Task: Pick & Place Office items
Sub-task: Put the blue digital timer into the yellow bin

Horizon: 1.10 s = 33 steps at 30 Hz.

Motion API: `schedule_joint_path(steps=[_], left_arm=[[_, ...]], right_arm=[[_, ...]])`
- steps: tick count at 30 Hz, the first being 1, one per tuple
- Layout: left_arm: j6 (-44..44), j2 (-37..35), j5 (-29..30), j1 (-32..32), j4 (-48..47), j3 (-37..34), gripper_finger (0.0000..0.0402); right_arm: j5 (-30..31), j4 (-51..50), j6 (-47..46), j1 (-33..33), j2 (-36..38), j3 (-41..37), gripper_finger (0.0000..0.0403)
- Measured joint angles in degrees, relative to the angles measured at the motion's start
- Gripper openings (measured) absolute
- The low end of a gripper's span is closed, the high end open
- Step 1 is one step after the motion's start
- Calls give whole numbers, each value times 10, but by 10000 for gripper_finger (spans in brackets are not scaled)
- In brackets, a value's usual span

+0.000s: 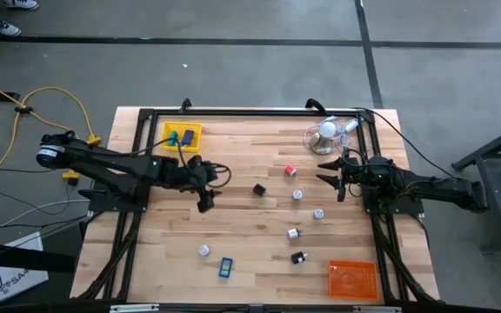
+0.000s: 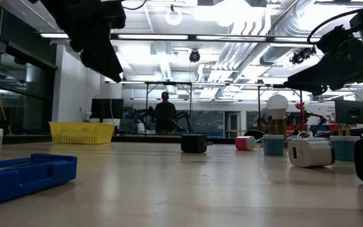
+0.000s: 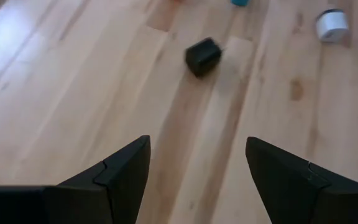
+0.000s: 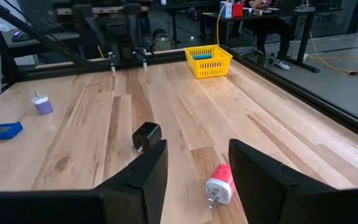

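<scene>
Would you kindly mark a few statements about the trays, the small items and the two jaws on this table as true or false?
1. The yellow tray holds a blue item. True.
2. The orange tray is full of items. False: it shows nothing inside.
3. The left gripper has open jaws with nothing between them. True.
4. The right gripper is holding the red-and-white plug. False: the plug lies on the table.
5. The black cube sits in the yellow tray. False: it lies on the table.
</scene>
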State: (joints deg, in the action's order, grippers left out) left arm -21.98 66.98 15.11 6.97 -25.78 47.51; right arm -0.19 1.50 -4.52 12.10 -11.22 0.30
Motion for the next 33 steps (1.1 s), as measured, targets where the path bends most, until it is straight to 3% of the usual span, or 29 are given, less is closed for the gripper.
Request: schedule_joint_path(steps=[5,13,21,28,33], left_arm=[[12,10,0,33,29,0,257],[118,33,-20,78,93,0,257],[234,86,-167,109,196,0,257],[171,106,-241,112,197,1,257],[75,114,-243,118,148,26,257]], right_arm=[[0,0,0,0,0,0,158],[0,1,0,0,0,0,158],[0,0,0,0,0,0,158],[0,1,0,0,0,0,158],[0,2,0,0,0,0,158]])
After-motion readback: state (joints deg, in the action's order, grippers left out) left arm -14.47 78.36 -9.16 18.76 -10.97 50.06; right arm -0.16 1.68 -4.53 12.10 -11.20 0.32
